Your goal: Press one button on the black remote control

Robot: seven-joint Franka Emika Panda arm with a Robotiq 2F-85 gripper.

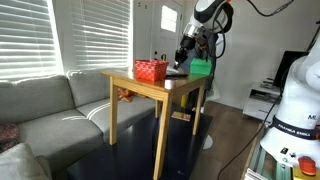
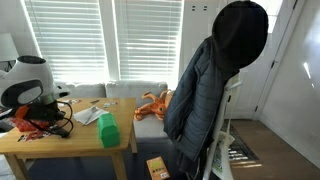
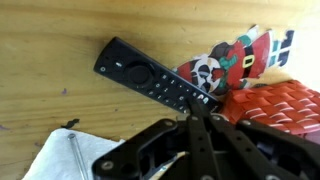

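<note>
The black remote control (image 3: 155, 80) lies flat on the wooden table (image 3: 50, 90) in the wrist view, slanting from upper left to lower right, its buttons facing up. My gripper (image 3: 197, 112) is shut, its two fingers pressed together, with the tips over the lower right end of the remote. I cannot tell if the tips touch a button. In an exterior view the gripper (image 1: 181, 58) hangs over the table between the red basket and the green block. In an exterior view (image 2: 38, 108) the arm covers the remote.
A red mesh basket (image 3: 280, 105) sits right beside the remote's lower end, also seen in an exterior view (image 1: 151, 70). A green block (image 1: 201, 67) stands at the table's far end. A Santa-print item (image 3: 240, 55) and a white cloth (image 3: 60, 160) lie nearby. A sofa (image 1: 50, 110) flanks the table.
</note>
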